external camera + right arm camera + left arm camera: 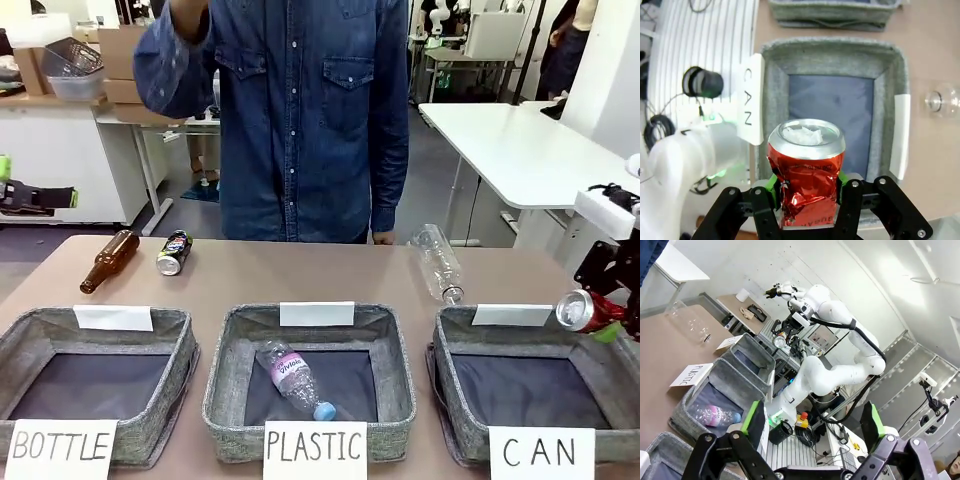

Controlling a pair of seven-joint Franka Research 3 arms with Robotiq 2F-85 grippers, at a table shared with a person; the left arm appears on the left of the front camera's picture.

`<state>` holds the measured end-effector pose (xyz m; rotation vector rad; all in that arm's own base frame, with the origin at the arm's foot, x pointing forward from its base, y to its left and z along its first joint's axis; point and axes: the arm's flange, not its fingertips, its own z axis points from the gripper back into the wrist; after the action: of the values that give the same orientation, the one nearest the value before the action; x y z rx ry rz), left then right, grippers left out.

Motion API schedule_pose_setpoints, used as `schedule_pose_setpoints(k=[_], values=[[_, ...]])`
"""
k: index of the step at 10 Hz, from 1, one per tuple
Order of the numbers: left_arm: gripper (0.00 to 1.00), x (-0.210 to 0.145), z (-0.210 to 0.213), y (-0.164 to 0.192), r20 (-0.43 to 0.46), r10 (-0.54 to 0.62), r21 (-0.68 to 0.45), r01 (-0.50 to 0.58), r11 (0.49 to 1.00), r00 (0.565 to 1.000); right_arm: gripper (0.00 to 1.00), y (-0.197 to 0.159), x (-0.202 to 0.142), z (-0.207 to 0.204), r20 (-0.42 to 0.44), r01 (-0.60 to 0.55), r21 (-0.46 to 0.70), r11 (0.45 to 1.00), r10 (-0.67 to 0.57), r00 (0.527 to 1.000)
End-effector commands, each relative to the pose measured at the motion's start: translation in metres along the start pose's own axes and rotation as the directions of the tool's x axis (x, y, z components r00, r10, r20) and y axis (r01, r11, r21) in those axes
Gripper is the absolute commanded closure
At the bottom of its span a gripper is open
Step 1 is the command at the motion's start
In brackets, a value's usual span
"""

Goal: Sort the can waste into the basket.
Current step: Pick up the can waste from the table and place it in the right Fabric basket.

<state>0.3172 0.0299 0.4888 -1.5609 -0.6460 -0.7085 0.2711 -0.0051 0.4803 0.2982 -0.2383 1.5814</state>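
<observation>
My right gripper (603, 318) is shut on the crushed red can (583, 311), holding it over the right rim of the grey basket signed "CAN" (470, 390). In the right wrist view the red can (806, 170) sits between the green pads above the basket (771, 95), whose dark bottom holds nothing. A dark can with silver ends (174, 252) lies on the table at the far left. My left gripper (812, 427) is open in the air with nothing between its fingers, high above the baskets.
A brown glass bottle (108, 262) lies beside the dark can. A clear plastic bottle (437, 262) lies behind the CAN basket, another lies in the PLASTIC basket (230, 390). The BOTTLE basket (30, 335) holds nothing. A person in a denim shirt (300, 110) stands at the far side.
</observation>
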Motion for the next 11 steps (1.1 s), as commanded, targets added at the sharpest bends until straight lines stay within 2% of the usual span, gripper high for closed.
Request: schedule_pose_setpoints(k=[1,2,3,7,10,11], values=[[0.0,0.0,-0.001,-0.002,0.003,-0.022,-0.014,0.022,1.0,1.0,0.06,-0.002,-0.004,-0.009,0.019,0.02,-0.068,0.997,-0.018,1.0],[0.0,0.0,-0.001,-0.002,0.003,-0.022,-0.014,0.022,1.0,1.0,0.06,-0.003,-0.004,-0.009,0.014,0.036,-0.057,0.998,-0.035,0.999],[0.0,0.0,-0.001,-0.002,0.003,-0.022,-0.014,0.022,1.0,1.0,0.0,-0.006,-0.003,-0.008,0.012,0.039,-0.058,0.998,-0.038,0.999],[0.0,0.0,-0.001,-0.002,0.003,-0.022,-0.014,0.022,1.0,1.0,0.0,-0.014,-0.002,-0.004,0.029,0.057,-0.063,0.996,-0.056,0.998],[0.0,0.0,-0.001,-0.002,0.003,-0.022,-0.014,0.022,1.0,1.0,0.0,-0.021,-0.001,-0.002,0.077,0.142,-0.036,0.989,-0.139,0.987],[0.0,0.0,-0.001,-0.002,0.003,-0.022,-0.014,0.022,1.0,1.0,0.0,-0.025,0.002,0.001,0.116,0.205,0.012,0.979,-0.205,0.972]])
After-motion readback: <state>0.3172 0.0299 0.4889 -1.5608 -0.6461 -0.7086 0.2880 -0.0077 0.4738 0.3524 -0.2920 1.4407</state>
